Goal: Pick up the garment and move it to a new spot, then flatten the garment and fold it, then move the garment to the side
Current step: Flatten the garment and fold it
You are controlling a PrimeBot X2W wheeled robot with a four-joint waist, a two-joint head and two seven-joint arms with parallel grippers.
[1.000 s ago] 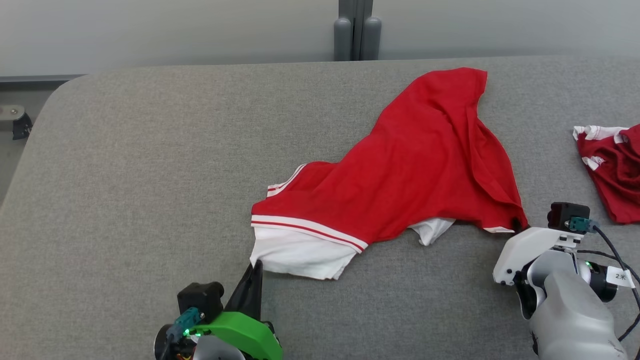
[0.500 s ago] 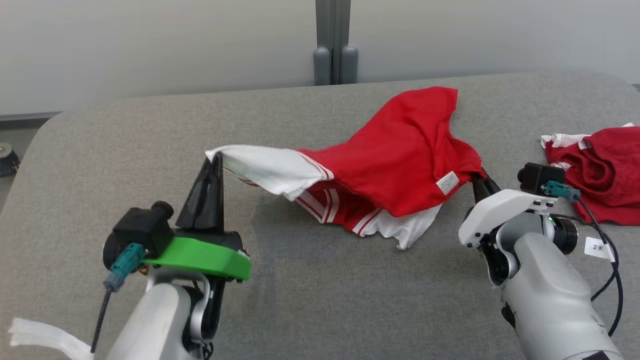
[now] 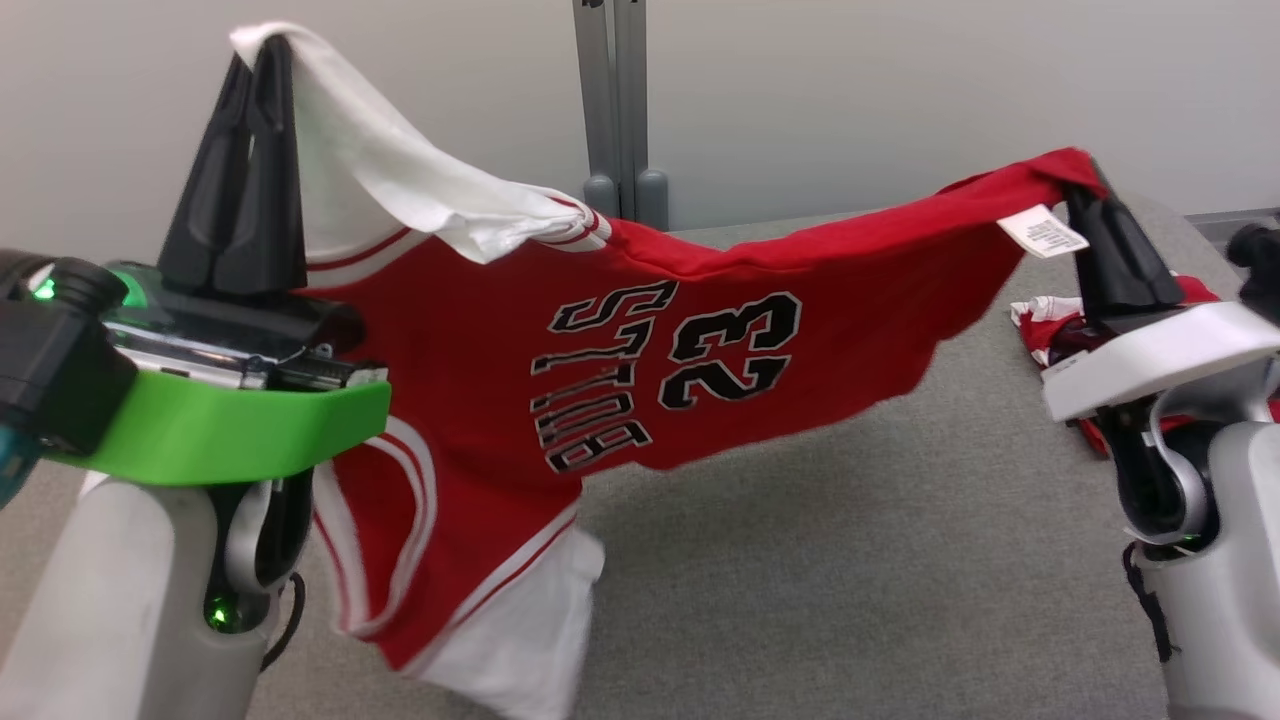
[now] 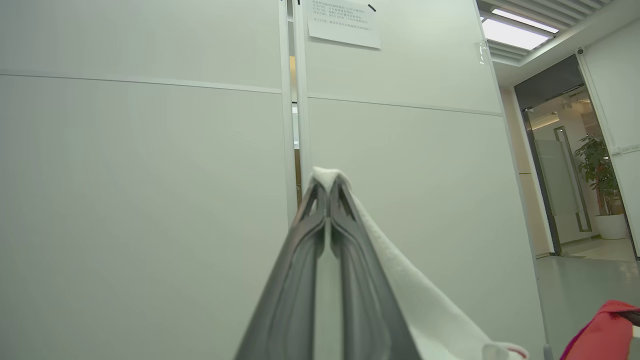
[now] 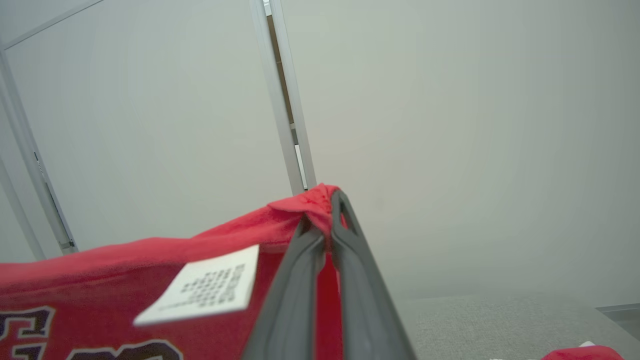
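Soft red jersey [image 3: 480,330] with white trim, hung slack above the grey felt table [image 3: 900,560]: white corner clamped by the left gripper [image 3: 258,55], red corner by the right gripper [image 3: 1083,192].

The garment [image 3: 700,330] is soft, matt cloth, with flat black printed lettering [image 3: 670,370]; its care label [image 3: 1043,232] looks thin and papery; my jaws are dark matt plastic; my left wrist cover [image 3: 230,430] is smooth green plastic, the right wrist cover [image 3: 1150,360] smooth white plastic; the surface [image 3: 850,560] is coarse grey woven fabric; the wall [image 3: 900,90] behind is smooth and matt.
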